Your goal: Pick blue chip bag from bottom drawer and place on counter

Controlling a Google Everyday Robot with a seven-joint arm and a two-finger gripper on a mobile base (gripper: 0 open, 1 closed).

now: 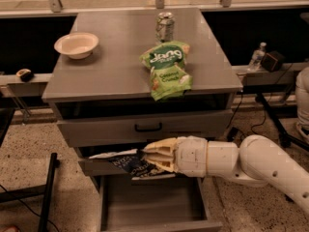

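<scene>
My gripper (147, 159) is shut on the blue chip bag (126, 162), a dark navy crinkled bag with pale print. It holds the bag above the open bottom drawer (149, 208), level with the middle drawer front. My white arm reaches in from the right. The grey counter (106, 62) lies above, well over the bag.
On the counter lie a green chip bag (165, 67), a metal can (164, 27) behind it and a pale bowl (77, 44) at the left. The top drawer with a black handle (148, 127) is open. A black stand leg (47, 192) is at the lower left.
</scene>
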